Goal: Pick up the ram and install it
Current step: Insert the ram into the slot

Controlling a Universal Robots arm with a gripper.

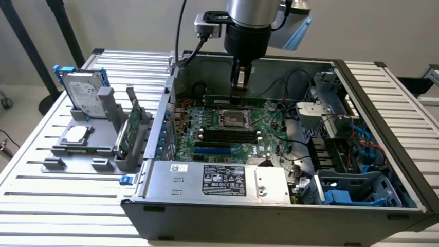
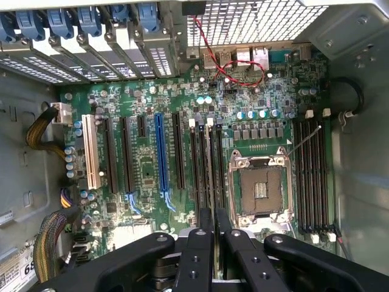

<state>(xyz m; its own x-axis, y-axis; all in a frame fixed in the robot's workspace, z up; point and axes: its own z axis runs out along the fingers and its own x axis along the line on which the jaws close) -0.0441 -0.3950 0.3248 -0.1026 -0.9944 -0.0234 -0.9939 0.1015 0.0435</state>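
The ram (image 1: 233, 99) is a long thin green stick, held level inside the open computer case (image 1: 384, 128) just above the motherboard (image 1: 205, 146). My gripper (image 1: 238, 88) reaches straight down and is shut on the ram's middle. It hangs on the near side of the empty CPU socket (image 1: 233, 118). In the wrist view the ram (image 2: 211, 182) shows edge-on between my black fingers (image 2: 199, 249), lined up over the black memory slots (image 2: 200, 164) beside the CPU socket (image 2: 258, 188). More memory slots (image 2: 311, 176) lie on the socket's other side.
A grey holder (image 1: 82, 146) on the exterior view's left carries a silver hard drive with blue rails (image 1: 86, 92), a green expansion card (image 1: 130, 123) and a small chip (image 1: 77, 135). The power supply (image 1: 213, 177), cables (image 1: 302, 144) and a blue drive cage (image 1: 350, 193) crowd the case.
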